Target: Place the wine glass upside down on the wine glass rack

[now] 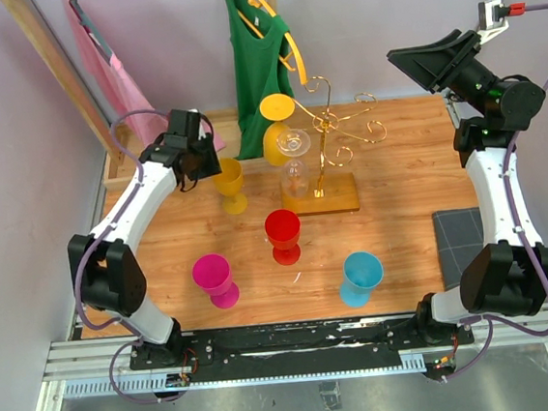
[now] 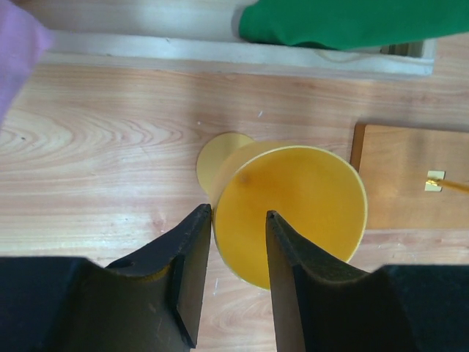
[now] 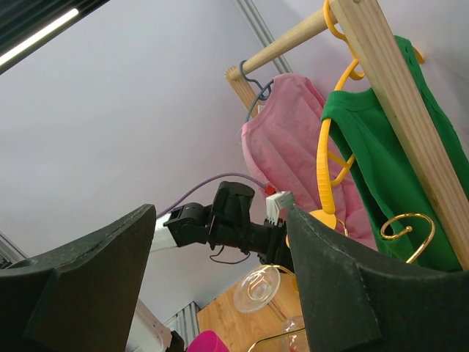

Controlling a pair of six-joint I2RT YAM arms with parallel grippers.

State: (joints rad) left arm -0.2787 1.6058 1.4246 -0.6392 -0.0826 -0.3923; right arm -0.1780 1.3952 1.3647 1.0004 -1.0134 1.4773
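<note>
Two arms work here. At left, the left fingers [image 2: 192, 271] stand parted astride the rim of the upright yellow glass [image 2: 308, 205] on the table [image 2: 110, 147]. Just right of it, the rack [image 1: 336, 197] holds a clear glass [image 1: 295, 176] upside down. In the upper right, the right fingers [image 3: 95, 279] are spread wide in the air.

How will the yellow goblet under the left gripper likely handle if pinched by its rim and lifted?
The yellow goblet looks like opaque plastic: probably light, not brittle. A wide bowl over a smaller foot suggests it tips easily if nudged. Its smooth thin wall, between the left gripper's open fingers, might slip or swing in a rim pinch.
</note>
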